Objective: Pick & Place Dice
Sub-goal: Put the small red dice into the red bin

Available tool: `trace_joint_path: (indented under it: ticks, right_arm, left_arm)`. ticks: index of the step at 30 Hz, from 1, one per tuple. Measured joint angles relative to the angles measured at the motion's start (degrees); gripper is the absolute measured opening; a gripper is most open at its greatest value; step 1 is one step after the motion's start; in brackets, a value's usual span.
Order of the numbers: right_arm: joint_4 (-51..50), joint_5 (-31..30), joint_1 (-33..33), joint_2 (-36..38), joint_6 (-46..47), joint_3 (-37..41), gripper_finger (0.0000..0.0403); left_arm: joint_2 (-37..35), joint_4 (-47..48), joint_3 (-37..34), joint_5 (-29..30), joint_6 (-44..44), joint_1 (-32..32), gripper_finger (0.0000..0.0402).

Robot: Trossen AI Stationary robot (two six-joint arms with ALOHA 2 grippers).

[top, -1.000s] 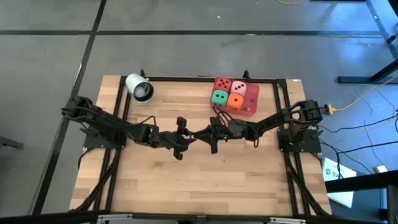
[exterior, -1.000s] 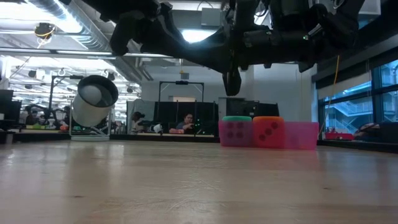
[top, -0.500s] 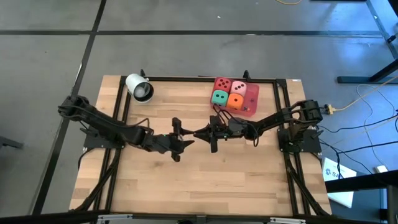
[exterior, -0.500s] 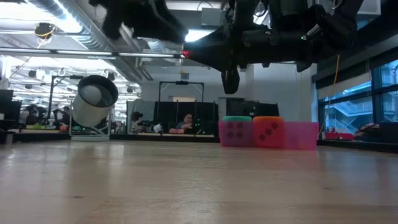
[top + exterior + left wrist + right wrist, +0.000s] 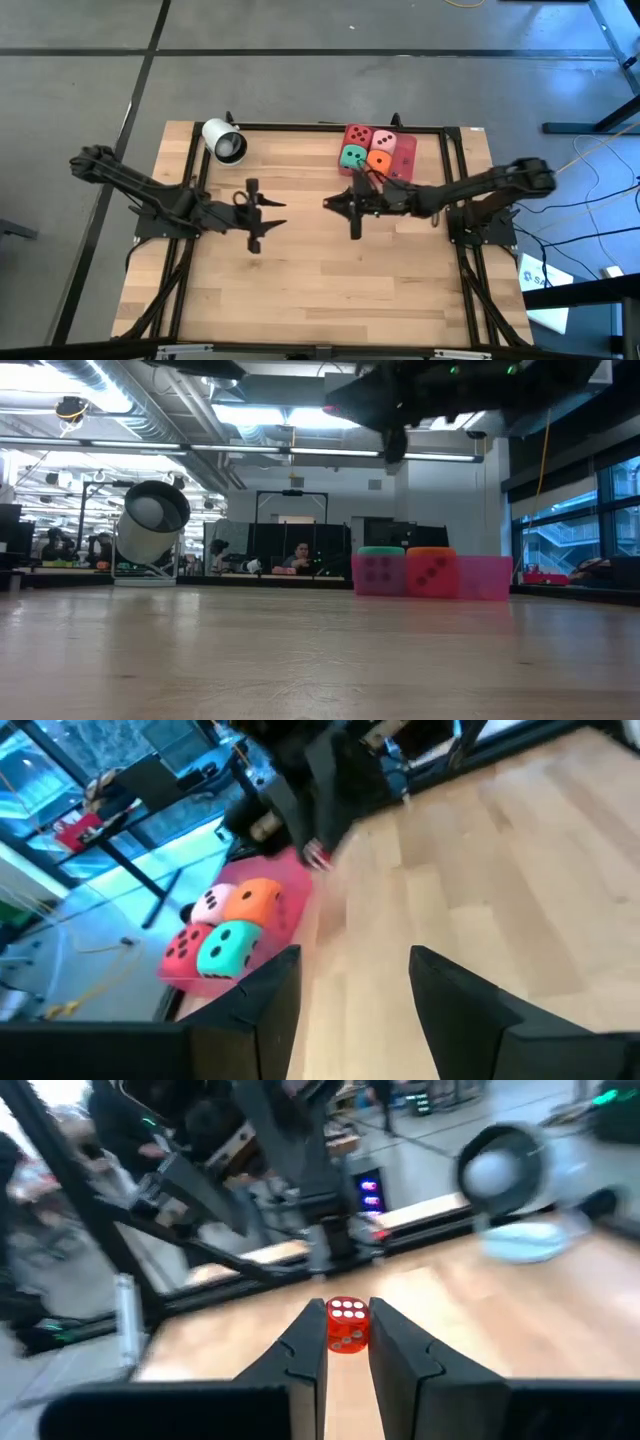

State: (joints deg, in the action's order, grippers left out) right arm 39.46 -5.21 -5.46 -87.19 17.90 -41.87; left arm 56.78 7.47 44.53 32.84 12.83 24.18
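Four soft dice sit packed together on the flat red tray [image 5: 403,172] near the far edge: red [image 5: 357,135], pink [image 5: 386,141], green [image 5: 352,156], orange [image 5: 378,162]. My right gripper [image 5: 332,203] hovers over mid-table near the tray, pointing toward the table's left, and is shut on a far smaller red die with white pips [image 5: 347,1323]. That small die also shows as a red speck [image 5: 318,855] in the left wrist view. My left gripper [image 5: 275,205] hangs open over the table's left half, apart from everything; its fingers [image 5: 268,1005] stand wide. My right gripper pinches the small red die [image 5: 347,1338] between its two fingertips [image 5: 305,1342], one on each opposite side face. The fingers come roughly level from the table's right. The die is lifted clear of the table, white-pipped face toward the wrist camera.
A white cylinder [image 5: 224,141] lies on its side at the far left corner, also seen in the low view [image 5: 150,532]. A black frame rail [image 5: 300,127] borders the wooden top. Bare wood [image 5: 320,280] stretches across the near half. People sit in the room beyond [image 5: 300,555].
The left gripper has drawn back from the right one toward the table's left edge. The right gripper has risen higher above the table while its arm drew back a little toward the table's right, staying over the middle. The four soft dice and the cylinder have kept still.
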Motion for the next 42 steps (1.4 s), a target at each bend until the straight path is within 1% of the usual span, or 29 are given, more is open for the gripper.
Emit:
trace_joint_path:
  ticks: [4, 7, 10, 14, 19, 22, 26, 30, 35, 38, 42]
  right_arm:
    - [-8.5, -5.6, -0.8, 7.9, -4.9, 0.0, 0.0051]
    - [-15.3, -10.7, -2.1, 13.2, -8.2, 0.0, 0.0051]
    - [-22.5, -17.0, -3.9, 17.6, -9.9, 0.0, 0.0051]
    - [-31.3, -25.9, -7.0, 21.7, -11.0, 0.1, 0.0051]
    - [-39.5, -36.8, -11.1, 25.0, -12.2, 0.1, 0.0051]
    - [-43.9, -41.3, -12.7, 26.5, -12.4, 0.1, 0.0051]
    - [-49.4, -44.1, -13.6, 28.5, -11.7, 0.4, 0.0051]
    - [-51.4, -46.6, -14.2, 32.5, -10.4, 4.1, 0.0051]
    - [-51.3, -46.7, -14.6, 40.7, -7.9, 10.5, 0.0051]
    - [-51.0, -46.6, -14.9, 45.5, -7.4, 13.5, 0.0051]
    - [-48.2, -44.2, -15.7, 51.8, -9.3, 17.3, 0.0051]
  left_arm:
    - [-4.5, -1.0, -3.9, -0.6, -2.0, 0.0, 0.0178]
    - [-7.1, -5.0, -7.9, -0.6, -2.6, -0.3, 0.0178]
    - [-9.8, -7.9, -12.1, -1.3, -4.0, -1.2, 0.0180]
    - [-13.8, -11.9, -17.4, -3.1, -6.5, -3.5, 0.0179]
    - [-18.9, -16.9, -23.2, -5.5, -7.6, -7.6, 0.0175]
    - [-21.7, -19.1, -25.5, -7.7, -7.8, -10.5, 0.0173]
    - [-23.9, -22.6, -27.6, -10.9, -7.7, -14.3, 0.0174]
    - [-24.3, -22.7, -27.9, -13.7, -8.8, -17.8, 0.0174]
    - [-24.2, -22.5, -27.9, -17.9, -9.7, -21.2, 0.0169]
    - [-24.2, -22.1, -27.9, -19.3, -10.3, -22.8, 0.0166]
    - [-24.2, -21.6, -27.9, -21.0, -10.6, -24.8, 0.0164]
